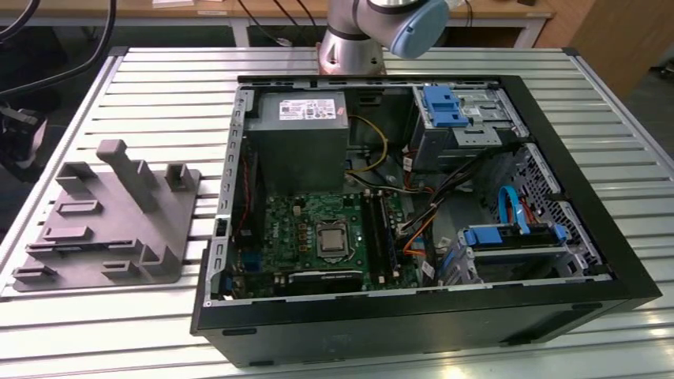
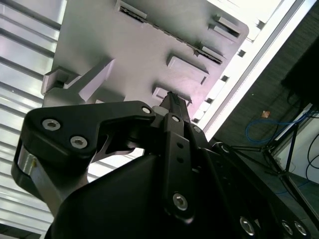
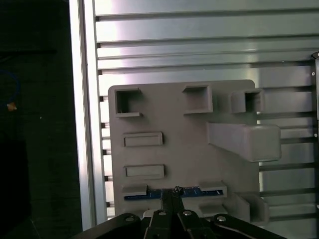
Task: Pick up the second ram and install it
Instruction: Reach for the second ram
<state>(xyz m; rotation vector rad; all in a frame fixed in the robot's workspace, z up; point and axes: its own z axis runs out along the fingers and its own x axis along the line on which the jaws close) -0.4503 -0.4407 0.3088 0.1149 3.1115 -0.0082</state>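
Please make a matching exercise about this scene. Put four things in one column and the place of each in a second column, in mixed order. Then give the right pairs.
Things
1. second ram
2. fixture tray
3. motherboard
4. gripper

Places
A. inside the open computer case
B. over the grey tray, well above the ram
C. on the slatted table, at the exterior view's left of the case
D. lying in a long slot of the grey tray

Pairs: 1-D, 2-C, 3-A, 4-B
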